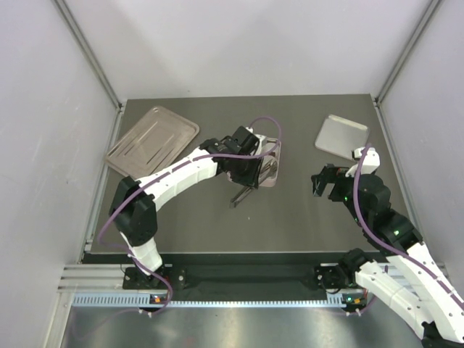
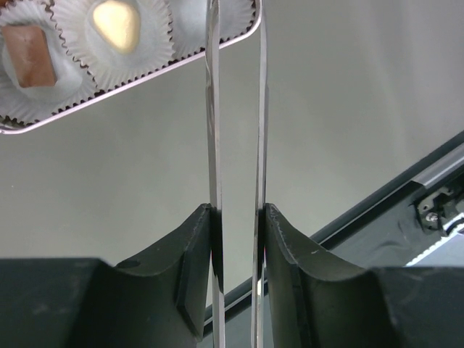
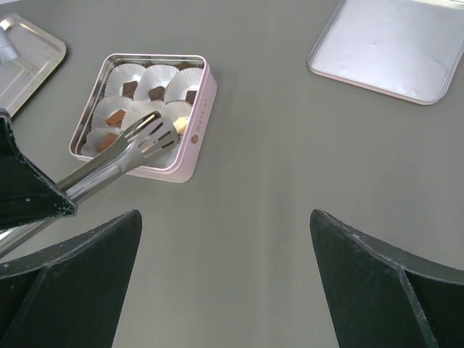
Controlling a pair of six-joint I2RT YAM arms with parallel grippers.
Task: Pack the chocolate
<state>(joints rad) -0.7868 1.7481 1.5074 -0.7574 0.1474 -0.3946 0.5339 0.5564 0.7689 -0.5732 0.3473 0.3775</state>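
The chocolate pieces sit in white paper cups in a pink square tin: dark ones, lighter brown ones and a cream one. The tin also shows in the top view. My left gripper is shut on metal tongs, whose two blades pass between its fingers. The tong tips hover over the tin's near cups. A brown piece and a cream piece show in the left wrist view. My right gripper is open and empty, to the right of the tin.
The tin's silver lid lies at the back right, also in the right wrist view. A metal tray lies at the back left. The table's front rail runs along the near edge.
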